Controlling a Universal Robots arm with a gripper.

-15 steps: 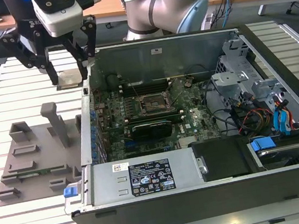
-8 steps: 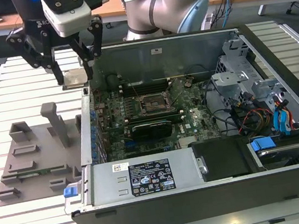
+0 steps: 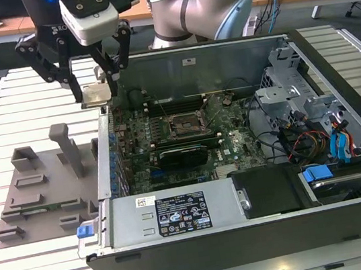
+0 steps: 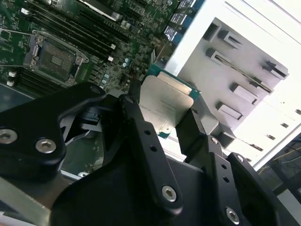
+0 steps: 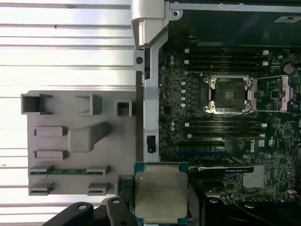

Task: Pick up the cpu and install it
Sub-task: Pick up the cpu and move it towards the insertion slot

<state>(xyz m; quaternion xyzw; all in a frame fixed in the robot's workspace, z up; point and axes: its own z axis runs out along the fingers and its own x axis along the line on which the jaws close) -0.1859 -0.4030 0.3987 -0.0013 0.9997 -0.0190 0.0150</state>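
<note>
Up close in both wrist views, saw the black pincer (image 4: pixel 162 110) shut on the cpu (image 4: pixel 165 99), with one finger pressed on each of two facing edges. Saw the same hold in the first wrist view, pincer (image 5: pixel 161 197) on cpu (image 5: pixel 161 193). Found a flat square chip there, with a shiny grey top and a thin green rim. Showed its shiny top to both wrist cameras. Hung in the air, touching nothing but the fingers.

In the exterior view, spotted the pincer (image 3: pixel 96 92) and the cpu (image 3: pixel 97 96) up over the far corner of the computer case (image 3: pixel 250 240), on the exterior view's left. Found the case's side wall right under the chip in the first wrist view, with the grey tray (image 5: pixel 80 108) on one side and the green board (image 5: pixel 188 117) on the other.

Saw the tray (image 3: pixel 40 196) lying flat on the white slatted desk (image 3: pixel 1 114), just beside the case, with one tall post and several low holders standing up on it. Spotted the open socket (image 3: pixel 185 126) in the middle of the board, well apart from the chip. Found the socket (image 5: pixel 229 94) again in the first wrist view, with long dark slots on both sides of it. Saw a silver box (image 3: pixel 179 213) with a sticker at the near side of the case. Spotted the big grey robot arm (image 3: pixel 208 2) behind the case.
</note>
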